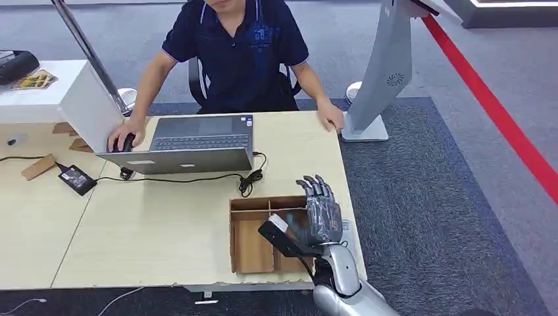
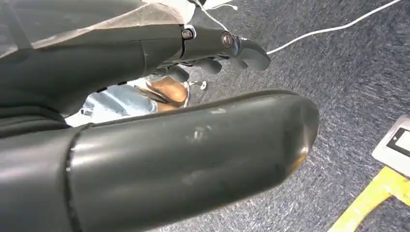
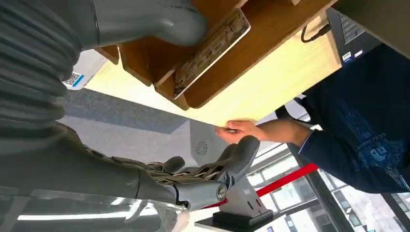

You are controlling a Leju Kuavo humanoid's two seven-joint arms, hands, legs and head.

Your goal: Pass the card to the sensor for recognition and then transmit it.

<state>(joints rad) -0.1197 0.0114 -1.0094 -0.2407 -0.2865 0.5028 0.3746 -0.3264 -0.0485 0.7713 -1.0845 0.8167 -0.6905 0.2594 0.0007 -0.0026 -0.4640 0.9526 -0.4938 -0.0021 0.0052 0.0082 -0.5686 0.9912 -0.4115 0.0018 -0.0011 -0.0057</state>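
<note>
The card (image 3: 212, 48), thin with a pale printed face, stands on edge in a compartment of the wooden tray (image 3: 270, 43). My right hand (image 1: 320, 209) is upright over the right side of that tray (image 1: 249, 247), fingers spread and pointing away from me. Its thumb (image 3: 164, 21) lies right beside the card, while its fingers (image 3: 217, 169) are far off, so nothing is pinched. The grey sensor stand (image 1: 388, 72) rises past the table's far right corner. My left hand (image 2: 217, 46) hangs over the carpet and holds nothing.
A person sits behind the table (image 1: 164, 230) at an open laptop (image 1: 191, 141), one hand on a mouse (image 1: 125, 141), the other (image 1: 331, 117) at the table's far right edge. A black power brick (image 1: 77, 178) and cables (image 1: 247, 181) lie on the table. A red floor line (image 1: 500, 118) runs on the right.
</note>
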